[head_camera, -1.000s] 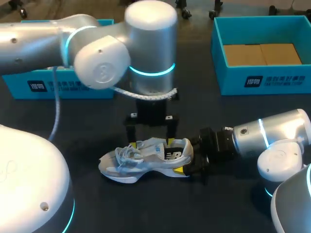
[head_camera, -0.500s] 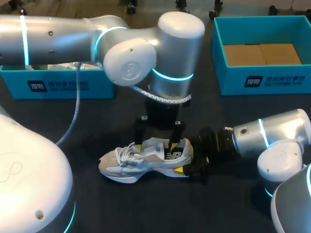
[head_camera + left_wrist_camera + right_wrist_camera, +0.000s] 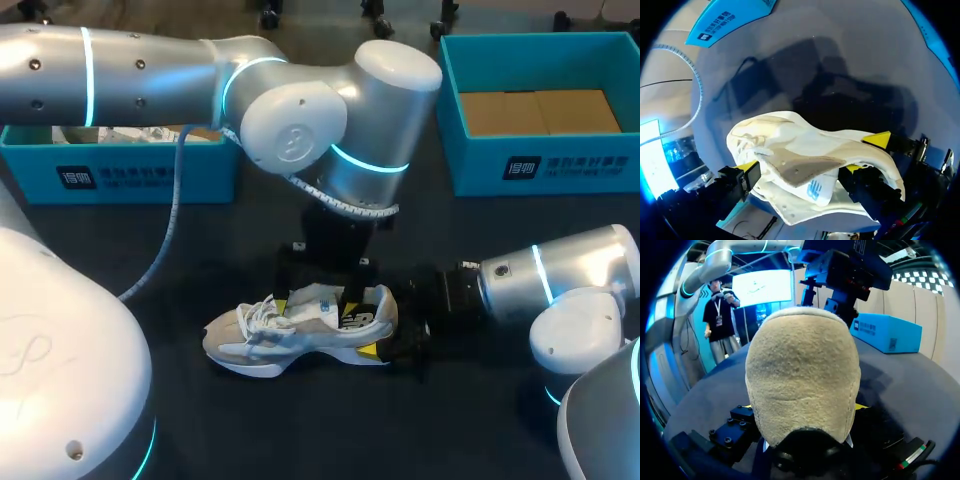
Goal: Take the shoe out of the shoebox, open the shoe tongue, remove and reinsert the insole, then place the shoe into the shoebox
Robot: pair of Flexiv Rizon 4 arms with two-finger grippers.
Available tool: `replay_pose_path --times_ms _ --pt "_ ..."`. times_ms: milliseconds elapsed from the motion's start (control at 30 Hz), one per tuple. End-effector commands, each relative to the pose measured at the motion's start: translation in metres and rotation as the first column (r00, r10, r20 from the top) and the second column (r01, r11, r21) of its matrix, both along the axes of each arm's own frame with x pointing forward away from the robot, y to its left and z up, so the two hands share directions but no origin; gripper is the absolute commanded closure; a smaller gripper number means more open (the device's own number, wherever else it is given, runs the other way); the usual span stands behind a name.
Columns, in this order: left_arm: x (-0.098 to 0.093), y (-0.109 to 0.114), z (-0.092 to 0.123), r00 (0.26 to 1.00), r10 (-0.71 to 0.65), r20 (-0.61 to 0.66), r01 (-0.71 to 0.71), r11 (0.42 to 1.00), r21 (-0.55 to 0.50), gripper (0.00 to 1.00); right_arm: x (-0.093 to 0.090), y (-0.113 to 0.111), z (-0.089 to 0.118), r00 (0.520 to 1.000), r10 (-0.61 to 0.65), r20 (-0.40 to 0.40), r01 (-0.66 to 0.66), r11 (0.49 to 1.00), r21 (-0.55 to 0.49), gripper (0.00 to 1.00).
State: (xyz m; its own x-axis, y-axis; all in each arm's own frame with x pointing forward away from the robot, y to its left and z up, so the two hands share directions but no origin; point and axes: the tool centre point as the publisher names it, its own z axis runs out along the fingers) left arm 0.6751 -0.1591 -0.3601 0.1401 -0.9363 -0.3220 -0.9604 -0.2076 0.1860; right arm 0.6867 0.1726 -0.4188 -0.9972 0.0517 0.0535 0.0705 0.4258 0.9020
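dark table (image 3: 300, 430) holds logo-marked shoe (image 3: 300, 335), heel clamped by right end effector (image 3: 380, 330); left end effector (image 3: 318, 298) over it, grip unclear.

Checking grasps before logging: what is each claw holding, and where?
Right claw clamps the shoe by its heel; left claw straddles its collar, grip unclear.

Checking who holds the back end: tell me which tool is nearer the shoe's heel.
Right. The right tool grips the shoe at its heel; the left tool straddles the shoe's middle from above.
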Motion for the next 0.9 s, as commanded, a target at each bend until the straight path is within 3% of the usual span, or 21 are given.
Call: replay_pose_path --times_ms 33,333,467,600,767,800,833,900 --pt "-0.002 0.0 0.004 1.0 0.008 0.008 -0.008 1.0 0.004 0.04 0.0 0.001 0.001 1.0 -0.001 -0.001 0.001 1.0 -0.005 1.0" --pt "-0.011 0.006 0.012 1.0 -0.008 0.02 0.008 1.0 -0.019 0.29 0.0 0.001 0.001 1.0 -0.001 -0.001 0.001 1.0 -0.005 1.0" --pt "-0.014 0.008 0.018 0.999 -0.026 0.036 0.027 0.999 -0.029 0.51 0.0 0.001 0.001 1.0 -0.001 -0.001 0.001 1.0 -0.005 1.0" --pt "-0.013 0.01 0.024 0.998 -0.033 0.054 0.035 0.998 -0.043 0.55 0.0 0.001 0.001 1.0 -0.001 -0.001 0.001 1.0 -0.005 1.0" --pt "-0.009 0.015 0.036 0.998 -0.018 0.059 0.023 0.996 -0.086 0.72 0.0 0.001 0.001 1.0 -0.001 -0.001 0.001 1.0 -0.005 1.0" --pt "-0.008 0.018 0.039 0.998 -0.013 0.061 0.019 0.995 -0.099 0.92 0.0 0.001 0.001 1.0 -0.001 -0.001 0.001 1.0 -0.005 1.0" --pt "-0.008 0.02 0.041 0.998 -0.012 0.062 0.018 0.994 -0.107 1.0 0.0 0.001 0.001 1.0 -0.001 -0.001 0.001 1.0 -0.005 1.0" --pt "-0.006 0.024 0.045 0.998 -0.006 0.059 0.014 0.991 -0.131 1.0 0.0 0.001 0.001 1.0 -0.001 -0.001 0.001 1.0 -0.005 1.0"
